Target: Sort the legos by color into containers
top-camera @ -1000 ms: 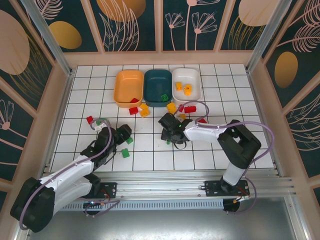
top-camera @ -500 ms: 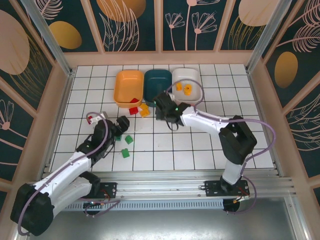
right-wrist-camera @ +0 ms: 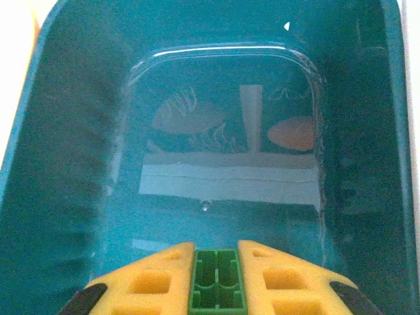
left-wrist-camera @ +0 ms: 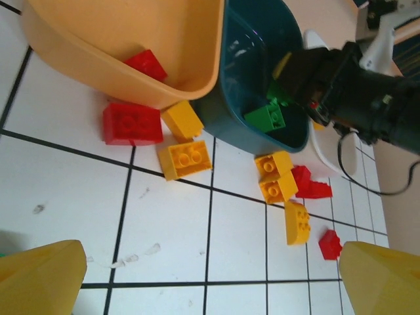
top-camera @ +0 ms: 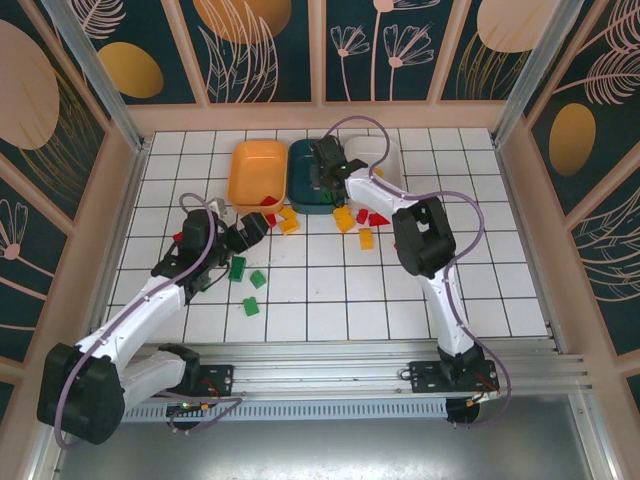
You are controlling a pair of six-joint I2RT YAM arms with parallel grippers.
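My right gripper (top-camera: 325,176) hangs over the dark teal tray (top-camera: 300,158), shut on a green lego (right-wrist-camera: 217,279) that sits between its yellow fingers (right-wrist-camera: 147,282). The teal tray's floor (right-wrist-camera: 223,131) lies below it. Another green lego (left-wrist-camera: 268,118) lies in the teal tray (left-wrist-camera: 243,59). My left gripper (top-camera: 255,228) is open and well above the tiles, in front of the orange tray (top-camera: 250,165), with nothing between its fingertips (left-wrist-camera: 39,275). A red lego (left-wrist-camera: 146,64) lies in the orange tray (left-wrist-camera: 131,33). The white tray (top-camera: 388,163) stands to the right.
Loose legos lie in front of the trays: red (left-wrist-camera: 131,123), yellow (left-wrist-camera: 185,159), more yellow (left-wrist-camera: 297,222) and red (left-wrist-camera: 330,244). Three green ones (top-camera: 237,267) (top-camera: 257,279) (top-camera: 250,306) lie near my left arm. Wooden walls (top-camera: 120,190) enclose the tiled floor.
My right gripper has swung from the middle tiles back to above the teal tray, carrying the green lego. My left gripper has moved farther toward the orange tray.
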